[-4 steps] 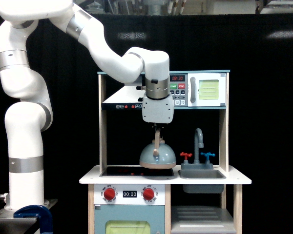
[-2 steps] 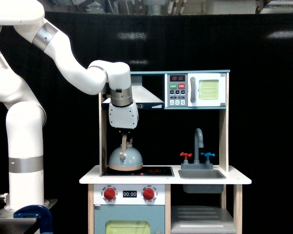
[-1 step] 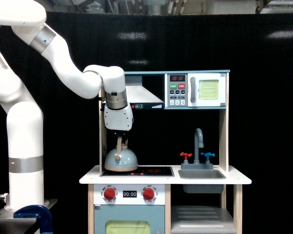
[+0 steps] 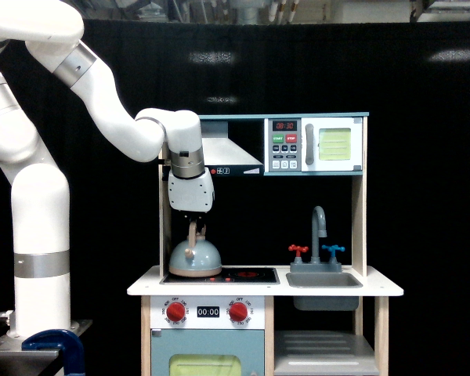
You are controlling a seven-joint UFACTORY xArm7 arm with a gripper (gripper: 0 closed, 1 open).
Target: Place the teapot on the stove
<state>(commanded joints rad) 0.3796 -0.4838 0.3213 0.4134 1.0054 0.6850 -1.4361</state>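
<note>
Exterior view showed the teapot point(image 4: 194, 260) sitting at the left end of the stove point(image 4: 247, 275), seemingly touching it; release there risked the base overhanging the panel's edge and tipping toward the bench point(image 4: 145, 286); a skewed lift could also drag the looped handle; the pincer point(image 4: 193, 222) was pinched on that handle's top, fingers barely apart.

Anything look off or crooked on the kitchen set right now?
Nothing stands out. The teapot sits upright at the stove's left end in the exterior view, handle held by the gripper. No spill or damage shows; faucet and microwave look in order.
</note>
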